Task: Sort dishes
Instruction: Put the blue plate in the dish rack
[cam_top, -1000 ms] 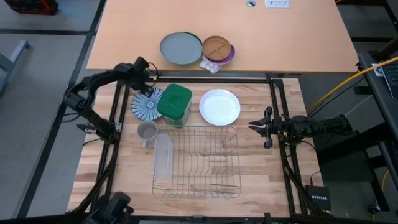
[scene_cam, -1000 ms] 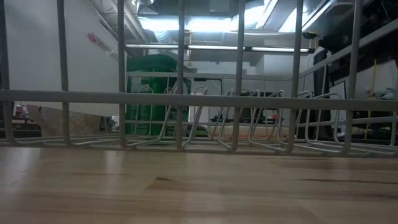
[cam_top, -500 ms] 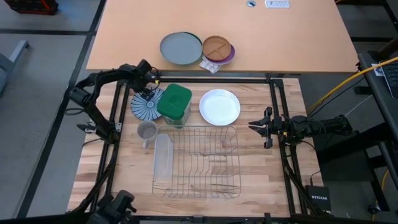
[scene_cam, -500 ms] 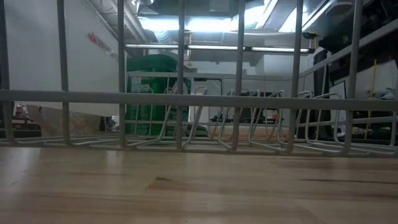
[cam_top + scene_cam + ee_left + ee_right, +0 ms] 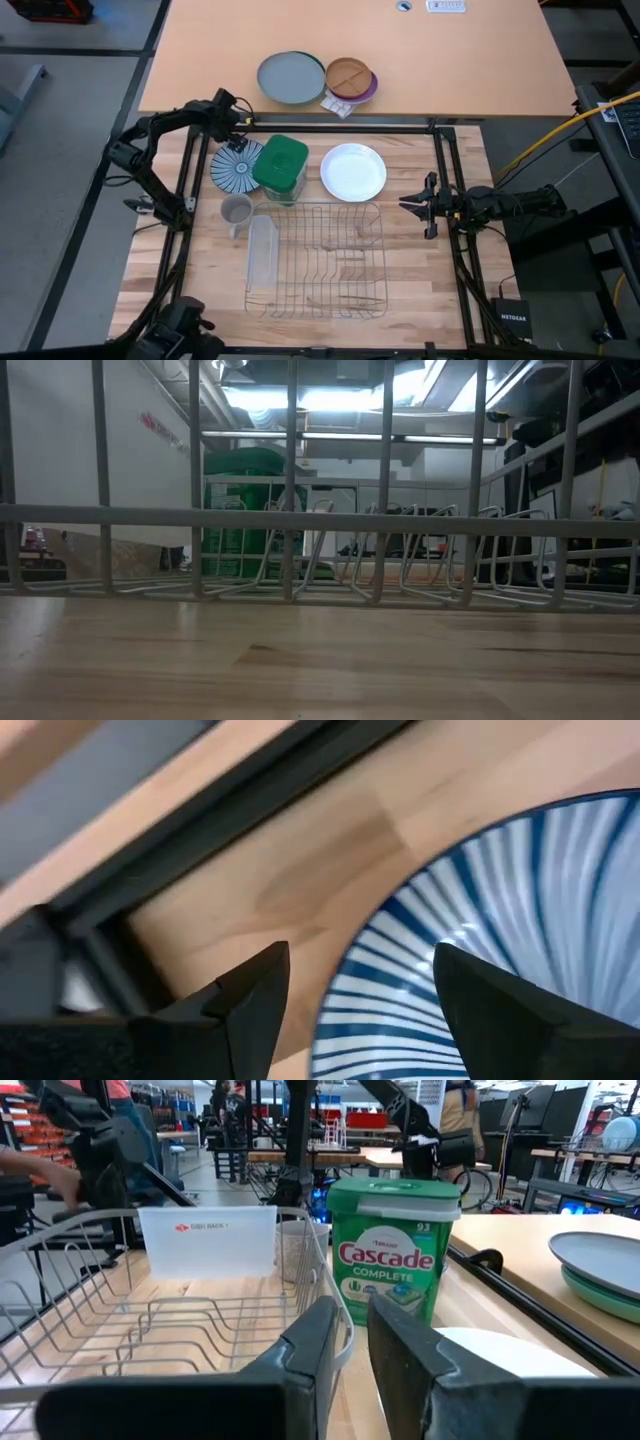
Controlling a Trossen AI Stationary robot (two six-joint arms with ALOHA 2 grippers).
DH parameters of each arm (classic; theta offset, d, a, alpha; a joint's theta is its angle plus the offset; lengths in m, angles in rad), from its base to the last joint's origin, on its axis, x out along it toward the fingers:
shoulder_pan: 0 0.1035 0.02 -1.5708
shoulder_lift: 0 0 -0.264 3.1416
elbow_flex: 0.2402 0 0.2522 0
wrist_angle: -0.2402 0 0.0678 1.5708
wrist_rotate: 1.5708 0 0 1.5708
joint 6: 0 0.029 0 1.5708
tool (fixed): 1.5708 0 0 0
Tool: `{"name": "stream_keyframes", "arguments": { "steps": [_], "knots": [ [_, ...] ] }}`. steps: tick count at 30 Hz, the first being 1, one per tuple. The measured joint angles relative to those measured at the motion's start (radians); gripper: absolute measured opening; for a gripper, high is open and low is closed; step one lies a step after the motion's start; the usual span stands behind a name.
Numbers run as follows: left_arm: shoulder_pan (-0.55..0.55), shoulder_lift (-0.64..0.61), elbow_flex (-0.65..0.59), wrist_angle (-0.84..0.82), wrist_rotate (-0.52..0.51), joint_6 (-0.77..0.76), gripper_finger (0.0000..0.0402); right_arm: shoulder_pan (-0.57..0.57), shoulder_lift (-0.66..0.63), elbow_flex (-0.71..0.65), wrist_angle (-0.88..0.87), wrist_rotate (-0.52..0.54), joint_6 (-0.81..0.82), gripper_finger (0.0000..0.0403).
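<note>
The left claw (image 5: 237, 134) is hovering at the far rim of the blue-and-white striped plate (image 5: 237, 167), its fingers (image 5: 255, 1005) spread apart and straddling that rim (a stance that looks meant for pinching the edge, though nothing is being gripped yet). That plate is lying flat on the table (image 5: 160, 270), next to the green detergent tub (image 5: 281, 166) just beside the wire dish rack (image 5: 318, 258). The plain white plate (image 5: 353, 171) is sitting on the tub's other side, also just beyond the rack. The right claw (image 5: 414, 205) is waiting beside the rack, fingers nearly together and holding nothing, probably keeping clear of the working arm.
</note>
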Motion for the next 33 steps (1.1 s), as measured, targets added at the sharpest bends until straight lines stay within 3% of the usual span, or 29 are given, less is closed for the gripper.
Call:
{"name": "stream_keyframes", "arguments": {
  "steps": [5,33],
  "knots": [
    [0.042,0.0,0.0,0.029,0.085,0.011,0.0237,0.0,0.0,0.0,-0.025,0.0,0.0,0.0069],
    [0.072,0.017,0.0,0.06,0.122,-0.058,0.0237,0.0,0.0,0.0,-0.028,-0.087,0.001,0.0069]
  ]
}}
